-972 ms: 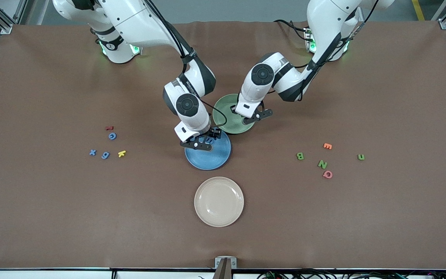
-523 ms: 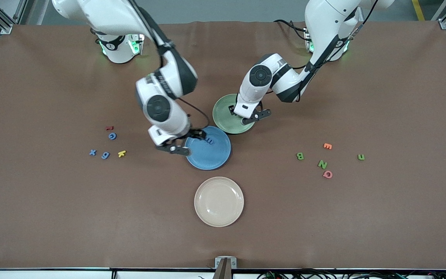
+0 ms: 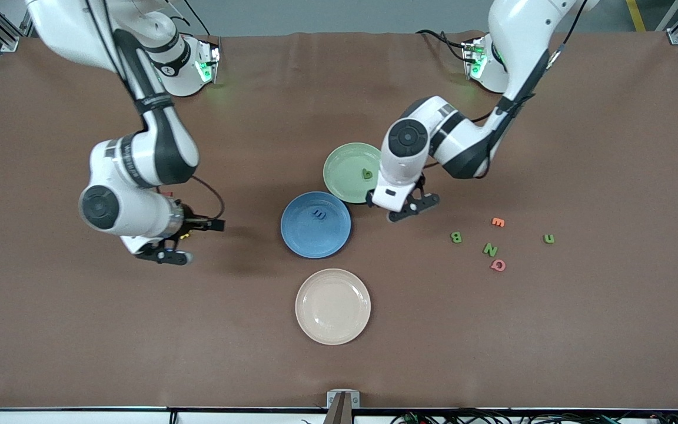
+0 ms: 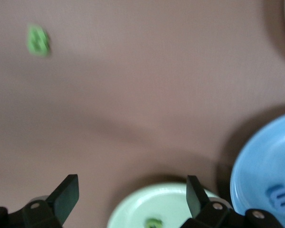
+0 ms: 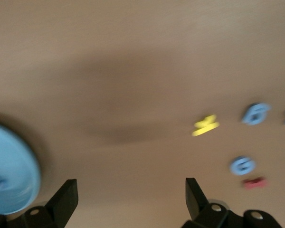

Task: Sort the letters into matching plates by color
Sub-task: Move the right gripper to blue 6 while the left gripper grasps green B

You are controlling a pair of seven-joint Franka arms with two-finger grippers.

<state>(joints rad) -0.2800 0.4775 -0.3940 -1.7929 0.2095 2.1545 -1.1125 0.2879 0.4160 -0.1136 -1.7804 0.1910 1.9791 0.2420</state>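
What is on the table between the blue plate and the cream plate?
Nothing: the front view shows bare brown table between the blue plate and the cream plate.

I read the loose letters themselves, right of frame: green B (image 3: 456, 237) | green N (image 3: 490, 249) | orange E (image 3: 498, 222) | pink Q (image 3: 498, 265) | no printed labels legible elsewhere.

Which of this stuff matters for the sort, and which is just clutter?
Job: blue plate, blue letter in it; light green plate, green letter in it; green B, green N, green n; loose blue letters.
Clutter: beige plate, orange letter, pink letter, yellow letter, red letter.
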